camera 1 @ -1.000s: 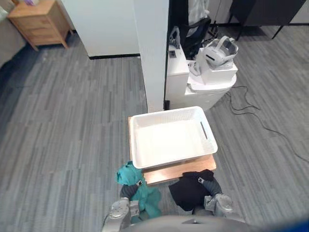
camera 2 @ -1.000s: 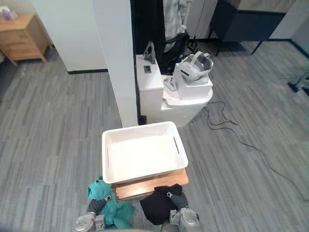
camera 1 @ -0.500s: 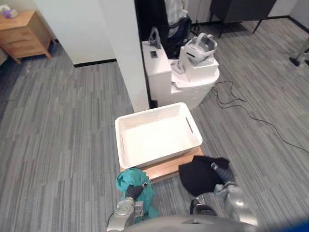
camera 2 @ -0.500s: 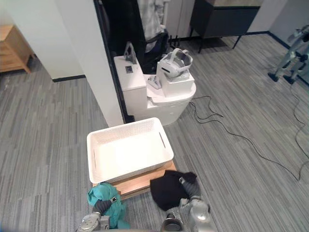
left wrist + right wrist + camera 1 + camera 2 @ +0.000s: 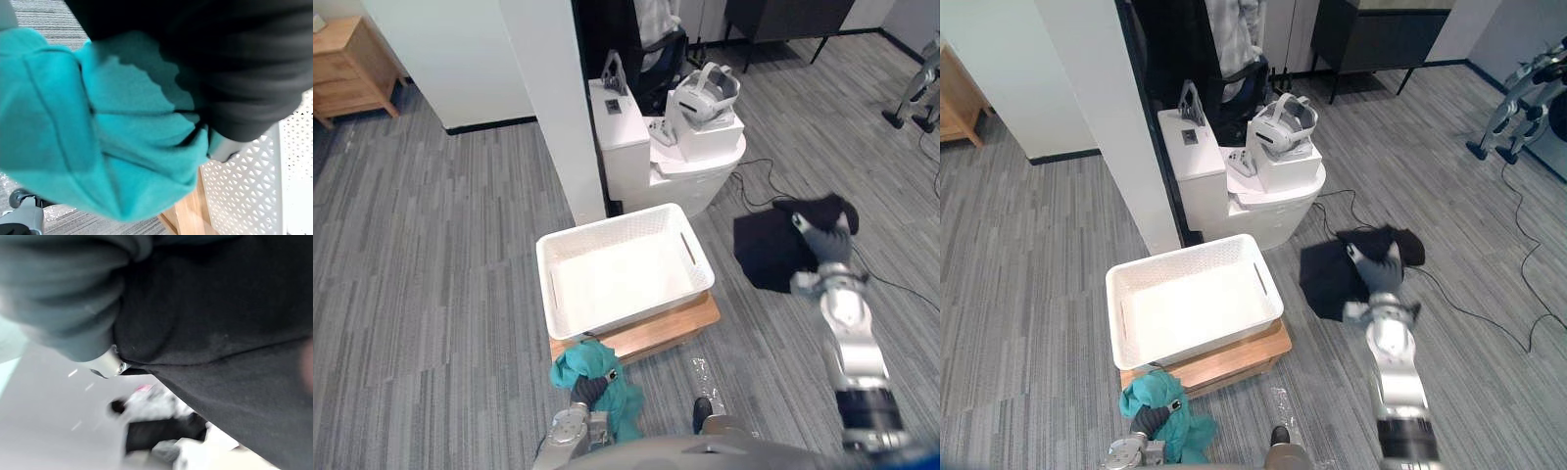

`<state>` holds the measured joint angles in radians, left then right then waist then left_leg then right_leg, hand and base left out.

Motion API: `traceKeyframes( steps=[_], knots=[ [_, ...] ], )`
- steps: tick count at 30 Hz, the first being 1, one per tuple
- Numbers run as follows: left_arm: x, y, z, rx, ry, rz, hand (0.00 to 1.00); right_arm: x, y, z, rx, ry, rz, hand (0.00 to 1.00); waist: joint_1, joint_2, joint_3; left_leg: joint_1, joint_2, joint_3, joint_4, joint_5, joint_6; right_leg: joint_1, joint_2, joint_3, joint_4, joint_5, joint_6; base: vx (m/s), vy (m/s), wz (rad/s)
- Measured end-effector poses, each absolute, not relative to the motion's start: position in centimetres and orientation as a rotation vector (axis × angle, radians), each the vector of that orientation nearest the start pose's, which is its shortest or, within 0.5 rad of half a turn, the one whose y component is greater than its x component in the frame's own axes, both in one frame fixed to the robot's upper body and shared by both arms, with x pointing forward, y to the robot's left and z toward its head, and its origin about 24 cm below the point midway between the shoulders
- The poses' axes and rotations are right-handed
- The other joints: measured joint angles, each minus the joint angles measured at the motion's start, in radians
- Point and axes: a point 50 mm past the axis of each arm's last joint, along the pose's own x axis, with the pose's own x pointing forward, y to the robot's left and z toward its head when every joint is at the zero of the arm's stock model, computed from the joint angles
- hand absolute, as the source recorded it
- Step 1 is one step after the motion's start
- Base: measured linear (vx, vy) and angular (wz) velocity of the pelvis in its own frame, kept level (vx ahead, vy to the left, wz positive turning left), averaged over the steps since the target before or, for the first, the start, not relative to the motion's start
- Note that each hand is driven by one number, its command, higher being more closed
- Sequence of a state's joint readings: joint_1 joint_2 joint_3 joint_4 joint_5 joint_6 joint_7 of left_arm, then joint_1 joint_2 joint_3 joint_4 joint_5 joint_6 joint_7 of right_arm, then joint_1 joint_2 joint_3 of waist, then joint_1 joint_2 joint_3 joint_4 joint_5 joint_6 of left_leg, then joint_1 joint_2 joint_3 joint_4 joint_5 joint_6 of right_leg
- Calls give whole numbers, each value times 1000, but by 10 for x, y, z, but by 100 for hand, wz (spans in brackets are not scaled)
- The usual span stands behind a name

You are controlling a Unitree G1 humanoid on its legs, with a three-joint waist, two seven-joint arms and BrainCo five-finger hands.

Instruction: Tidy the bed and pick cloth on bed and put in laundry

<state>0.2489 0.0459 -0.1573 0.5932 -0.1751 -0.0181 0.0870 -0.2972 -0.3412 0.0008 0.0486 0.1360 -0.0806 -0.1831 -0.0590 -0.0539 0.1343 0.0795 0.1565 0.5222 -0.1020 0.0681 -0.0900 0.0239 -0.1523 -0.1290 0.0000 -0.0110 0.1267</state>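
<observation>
Swinging out and up, my right hand (image 5: 822,243) has carried the black cloth (image 5: 764,250) away from the corner of the low wooden counter (image 5: 671,331). It is now high over the floor, well to the right of the white laundry basket (image 5: 625,217). The whole view has shifted too, so the head has turned. The fingers are curled into the black cloth near one edge, and the rest hangs loose below and to the inside of the hand.

My left hand (image 5: 587,389) sits low, just in front of the counter, pinching the teal cloth (image 5: 570,364) in a bunch. A dark fingertip shows over the fold, and the tail of the cloth droops beneath.

The basket is empty, so neither piece is in yet.

Both cloths look light, soft and limp. I judge they will drape and trail rather than keep any shape, and a loose corner could catch the rim. A gathered handful near the middle is the safer hold, and each hand should be right over the basket before the fingers let go.
</observation>
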Motion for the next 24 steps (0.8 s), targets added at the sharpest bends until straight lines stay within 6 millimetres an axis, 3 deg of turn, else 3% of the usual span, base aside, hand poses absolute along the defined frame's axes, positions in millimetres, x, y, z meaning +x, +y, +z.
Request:
traceKeyframes(
  steps=[3, 4, 7, 11, 16, 18, 24],
  knots=[
    [123, 148, -127, -68, 824, 73, 100, 325, -187, 166, -202, -443, -87, 100, 8, -4, -6, -25, 2, -35, -2, 16, 2, -3, 1, -24, 0, 1, 0, -70, -7, 30],
    [125, 148, -126, -66, 815, 73, 100, 336, -179, 177, -207, -465, -68, 100, 23, -4, -7, -34, 3, -41, -2, 24, 4, -8, 5, -25, 0, 5, -3, -85, -7, 13],
    [129, 147, -127, -67, 811, 69, 100, 343, -163, 191, -218, -500, -23, 100, 46, -3, -9, -60, 12, -61, -3, 40, 6, -23, 11, -36, 0, 11, -6, -81, -14, 16],
    [131, 148, -127, -61, 806, 69, 100, 350, -148, 196, -218, -506, 20, 100, 52, -4, -10, -94, 20, -85, -3, 62, 8, -44, 14, -54, 0, 22, -14, -64, -2, 14],
    [136, 156, -129, -28, 817, 73, 100, 357, -133, 180, -181, -442, 37, 100, 59, -4, -5, -141, 30, -98, -3, 85, 10, -84, 24, -64, -1, 39, -24, -61, -3, 5],
    [138, 164, -130, -19, 821, 106, 100, 357, -115, 168, -161, -403, 87, 100, 62, -6, 5, -170, 35, -97, -3, 96, 10, -111, 33, -62, -4, 50, -27, -55, -4, -6],
    [154, 168, -120, -57, 734, 146, 100, 357, -92, 150, -125, -332, 119, 100, 78, 4, 98, -226, 41, -118, -3, 113, 5, -149, 41, -78, -19, 72, -33, -48, -6, 6]
  ],
)
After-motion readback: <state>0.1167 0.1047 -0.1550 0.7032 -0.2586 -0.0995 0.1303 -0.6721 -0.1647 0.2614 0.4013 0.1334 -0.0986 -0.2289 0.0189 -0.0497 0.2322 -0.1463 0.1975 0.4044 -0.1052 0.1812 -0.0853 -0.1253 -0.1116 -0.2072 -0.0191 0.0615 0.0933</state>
